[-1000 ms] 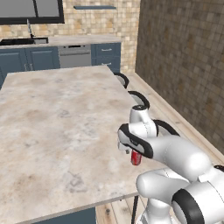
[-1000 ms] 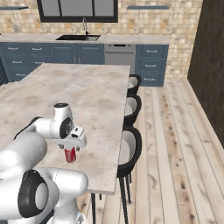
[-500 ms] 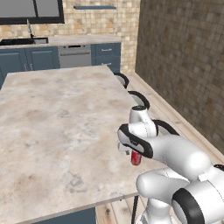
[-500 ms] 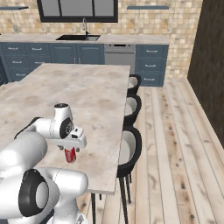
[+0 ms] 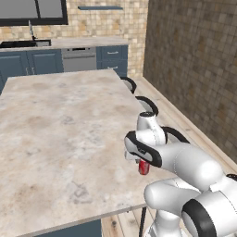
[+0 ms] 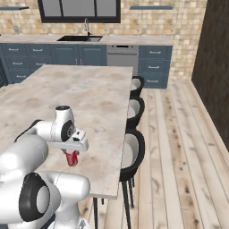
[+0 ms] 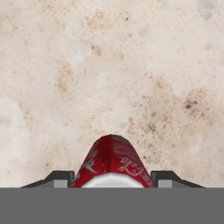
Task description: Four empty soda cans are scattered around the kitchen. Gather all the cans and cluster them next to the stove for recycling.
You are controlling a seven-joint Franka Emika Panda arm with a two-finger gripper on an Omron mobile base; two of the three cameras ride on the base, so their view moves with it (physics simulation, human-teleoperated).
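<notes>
Where the tool point(image 7: 112, 179) grips, the red can point(image 7: 111, 159) is half hidden.

The can point(image 7: 111, 164) is bright red with white lettering (silvery top). The desk point(image 5: 55, 125) is mottled beige marble with brown speckles. Fingers point(image 7: 61, 178) dark; cabinets point(image 6: 80, 54) blue; floor point(image 6: 179, 147) pale planks.

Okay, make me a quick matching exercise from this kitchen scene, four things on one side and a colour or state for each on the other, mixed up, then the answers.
Things:
1. can
2. gripper
3. island countertop
4. stools

Colour or state:
A. mottled beige stone
B. black seat shells, tucked along the island's edge
C. bright red, upright on the island
D. closed around the can, pointing down

Pairs: 1-C, 2-D, 3-A, 4-B
</notes>
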